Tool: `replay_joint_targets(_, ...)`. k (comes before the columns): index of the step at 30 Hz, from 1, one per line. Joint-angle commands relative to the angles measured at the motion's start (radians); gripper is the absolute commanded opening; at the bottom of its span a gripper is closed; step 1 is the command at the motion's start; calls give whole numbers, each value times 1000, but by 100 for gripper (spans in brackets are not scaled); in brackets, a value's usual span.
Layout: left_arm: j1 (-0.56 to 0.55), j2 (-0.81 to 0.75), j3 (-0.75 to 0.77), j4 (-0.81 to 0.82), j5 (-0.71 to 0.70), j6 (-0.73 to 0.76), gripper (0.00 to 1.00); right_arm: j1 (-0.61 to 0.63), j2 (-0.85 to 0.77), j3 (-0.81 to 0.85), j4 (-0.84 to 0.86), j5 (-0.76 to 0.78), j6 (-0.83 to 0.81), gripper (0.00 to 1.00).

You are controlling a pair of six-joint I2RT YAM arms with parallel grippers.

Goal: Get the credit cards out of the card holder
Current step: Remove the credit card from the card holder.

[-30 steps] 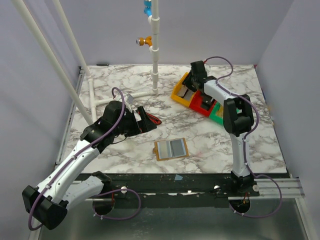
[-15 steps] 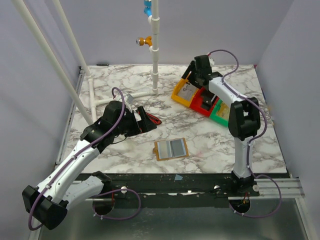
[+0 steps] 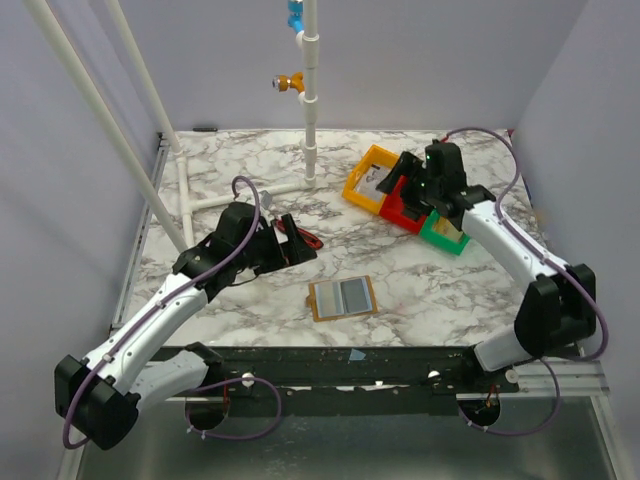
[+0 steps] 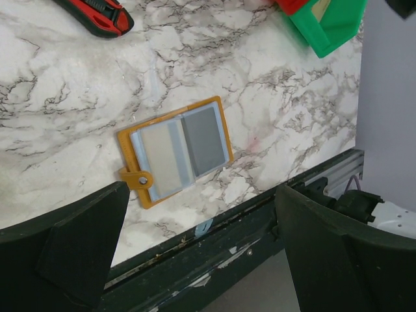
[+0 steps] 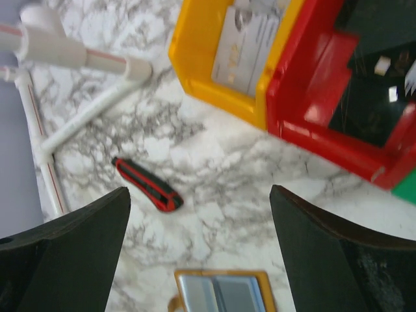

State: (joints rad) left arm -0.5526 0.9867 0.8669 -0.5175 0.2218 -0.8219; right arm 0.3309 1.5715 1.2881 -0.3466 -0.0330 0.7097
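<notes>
The mustard-brown card holder (image 3: 342, 298) lies open and flat near the table's front edge, with nothing touching it. Two credit cards sit in its pockets, a pale one (image 4: 162, 159) and a grey one (image 4: 205, 140). Another pale card (image 5: 244, 42) lies in the yellow bin (image 3: 358, 180). My left gripper (image 3: 295, 240) hovers open to the left of and behind the holder (image 4: 175, 151), and holds nothing. My right gripper (image 3: 408, 180) hangs open and empty above the bins. In its own view the holder (image 5: 221, 292) shows at the bottom edge.
A red-and-black utility knife (image 4: 97, 13) lies left of the table's middle, close to my left gripper. Red (image 3: 400, 210) and green (image 3: 445, 235) bins stand beside the yellow one at the back right. A white pipe frame (image 3: 310, 100) rises at the back and left.
My right gripper has opened, lifted off the yellow bin and drawn back to the right, and a card now lies in that bin. The left arm has shifted only slightly.
</notes>
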Motion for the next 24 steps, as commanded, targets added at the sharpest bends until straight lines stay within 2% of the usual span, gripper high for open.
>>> replay_joint_targets(1,-22,38,-46,73,30,-17,97,38,-166,-219,13,-137,14,92)
replay_joint_targets(5,-49,71,-74,111,36,-28,93,66,-275,-361,25,-219,35,91)
replay_joint_targets(12,-118,164,-94,184,40,-47,74,81,-396,-564,136,-390,90,89)
replay_joint_targets(17,-156,251,-106,242,47,-76,52,111,-403,-637,195,-412,112,87)
replay_joint_targets(22,-168,306,-129,283,42,-85,31,170,-397,-650,179,-347,106,84)
replay_joint_targets(24,-167,323,-135,290,39,-82,22,186,-390,-657,181,-338,105,79)
